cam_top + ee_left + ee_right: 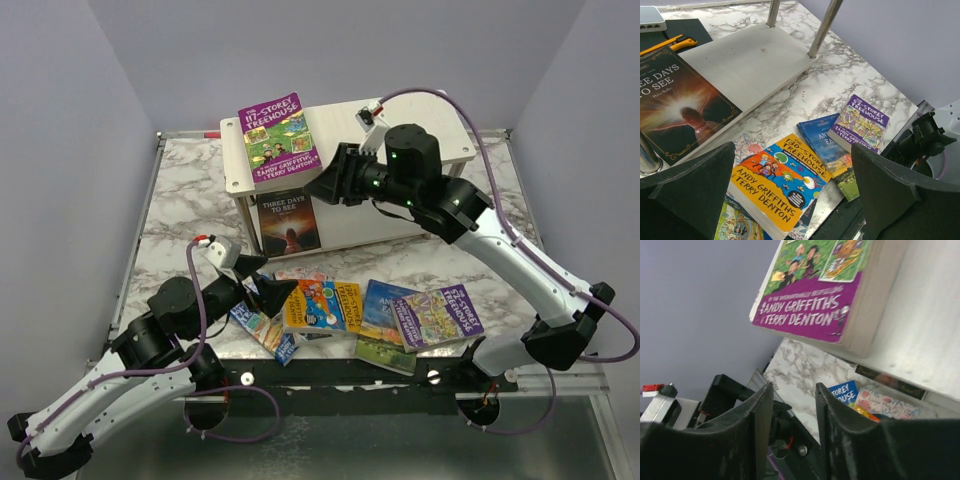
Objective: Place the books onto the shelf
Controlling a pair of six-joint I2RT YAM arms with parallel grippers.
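Note:
The shelf (440,140) stands at the back centre. On its top board lies a purple Treehouse book (278,140), hanging over the front edge. A dark "Three Days to See" book (288,222) lies on the lower board. My right gripper (325,185) hovers just below and right of the purple book (815,295); its jaws (794,390) are partly apart with nothing between them. My left gripper (270,290) is wide open above the front pile of books: orange Treehouse (782,182), blue Animal Farm (827,147), purple Treehouse (862,122).
More books lie under and left of the orange one (262,325), close to the table's black front rail (400,380). Silver shelf legs (822,30) rise from the lower board (750,60). A white box (650,17) and a yellow tool (670,44) lie beyond the shelf.

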